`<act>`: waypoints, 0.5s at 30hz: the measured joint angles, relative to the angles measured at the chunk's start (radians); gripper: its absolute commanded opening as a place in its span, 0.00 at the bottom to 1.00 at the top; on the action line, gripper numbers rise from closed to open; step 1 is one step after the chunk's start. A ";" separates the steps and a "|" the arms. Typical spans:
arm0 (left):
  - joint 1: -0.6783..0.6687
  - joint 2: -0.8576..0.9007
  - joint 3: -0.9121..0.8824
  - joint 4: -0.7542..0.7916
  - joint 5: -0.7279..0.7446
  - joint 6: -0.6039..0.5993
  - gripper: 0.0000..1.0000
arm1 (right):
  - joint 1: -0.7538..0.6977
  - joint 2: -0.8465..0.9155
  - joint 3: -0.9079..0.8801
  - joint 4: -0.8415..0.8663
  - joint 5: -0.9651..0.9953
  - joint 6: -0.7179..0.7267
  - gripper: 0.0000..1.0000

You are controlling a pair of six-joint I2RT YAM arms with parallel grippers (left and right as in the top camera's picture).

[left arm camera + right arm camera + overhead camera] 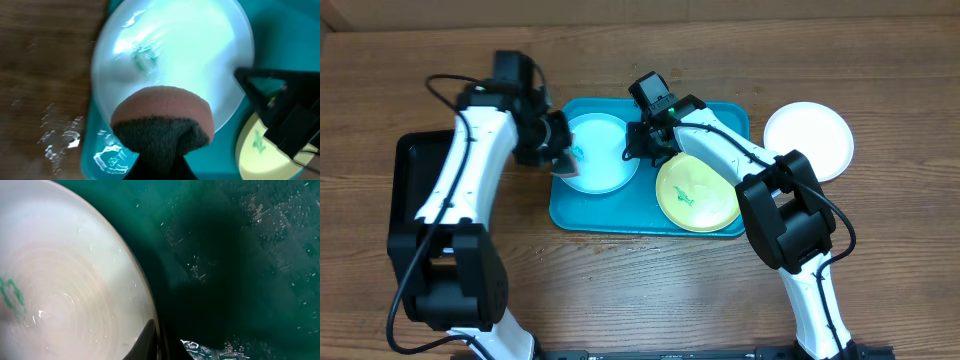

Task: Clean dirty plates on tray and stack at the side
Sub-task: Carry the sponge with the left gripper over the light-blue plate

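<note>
A: Overhead, the left gripper (558,152) is clamped on the sponge (566,166) at the left edge of the pale blue plate (605,150), which lies in the tray (620,218). The right gripper (648,145) sits at the opposite rim.

B: From the left wrist, the teal smear (145,56) lies just beyond the sponge, so the wipe should press flat across it.

A: The right wrist shows the rim between both fingers. That gripper pinches it. It ought to steady the plate.
</note>
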 measured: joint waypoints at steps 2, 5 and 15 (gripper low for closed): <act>-0.026 0.000 -0.032 0.071 0.002 -0.011 0.04 | 0.000 0.000 0.001 -0.005 0.000 -0.001 0.04; -0.050 0.000 -0.072 0.163 0.004 -0.044 0.04 | 0.000 -0.002 0.001 -0.010 0.002 -0.030 0.04; -0.076 0.000 -0.127 0.298 0.006 -0.160 0.04 | 0.005 -0.024 0.001 -0.083 0.072 -0.105 0.04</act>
